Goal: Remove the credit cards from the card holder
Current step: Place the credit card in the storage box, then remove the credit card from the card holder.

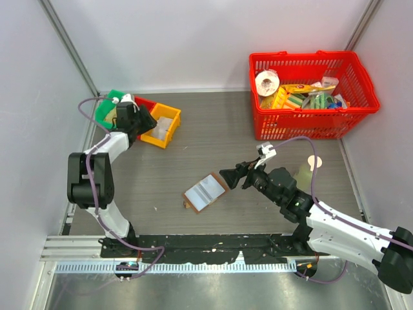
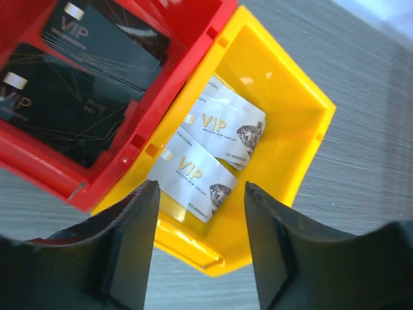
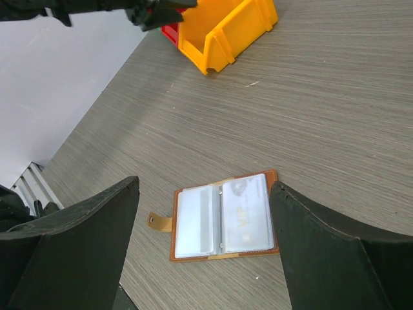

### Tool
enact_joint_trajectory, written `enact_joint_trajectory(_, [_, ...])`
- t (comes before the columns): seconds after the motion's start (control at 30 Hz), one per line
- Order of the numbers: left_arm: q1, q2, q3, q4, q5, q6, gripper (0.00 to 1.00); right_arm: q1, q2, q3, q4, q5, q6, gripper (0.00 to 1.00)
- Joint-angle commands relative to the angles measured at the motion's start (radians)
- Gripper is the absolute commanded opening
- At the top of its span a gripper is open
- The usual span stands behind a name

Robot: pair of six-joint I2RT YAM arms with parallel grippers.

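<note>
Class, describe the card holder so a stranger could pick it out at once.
On the grey table, look near the middle, away from the red basket at back right and the coloured bins at back left. The card holder lies open there, flat unlike them: brown border, two pale blue panels.

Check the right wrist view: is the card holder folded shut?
No, the card holder lies spread open on the table, both pale inner panels facing up.

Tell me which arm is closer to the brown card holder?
Right. The right end effector hovers just beside the card holder; left end effector hangs over the yellow bin.
</note>
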Motion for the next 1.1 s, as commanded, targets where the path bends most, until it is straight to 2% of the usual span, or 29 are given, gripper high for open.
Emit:
enact_joint_trajectory(0.0, [-0.028, -0.165, 0.048, -0.129, -0.134, 0.066, 0.63, -0.004, 0.018, 0.106, -0.098, 0.063, -0.069, 0.86])
enact_joint_trajectory(0.1, [-0.077, -0.264, 0.046, -0.218, -0.176, 0.055, 0.7, -0.004, 0.055, 0.156, -0.187, 0.09, -0.101, 0.86])
enact_joint_trajectory(0.2, [-0.157, -0.361, 0.02, -0.306, -0.211, 0.023, 0.7, -0.004, 0.121, 0.21, -0.261, 0.092, -0.112, 0.84])
enact_joint_trajectory(0.53, [-0.535, -0.676, -0.262, -0.398, -0.293, -0.119, 0.7, -0.004, 0.375, 0.333, -0.398, -0.018, -0.109, 0.66])
enact_joint_trajectory(0.67, [-0.687, -0.705, -0.346, -0.421, -0.36, -0.175, 0.7, -0.001, 0.461, 0.35, -0.401, -0.046, -0.097, 0.63])
enact_joint_trajectory(0.83, [-0.776, -0.638, -0.438, -0.4, -0.36, -0.225, 0.71, 0.004, 0.567, 0.368, -0.393, -0.057, -0.095, 0.61])
enact_joint_trajectory(1.07, [-0.893, -0.519, -0.451, -0.383, -0.424, -0.247, 0.7, 0.013, 0.662, 0.383, -0.389, -0.055, -0.088, 0.54])
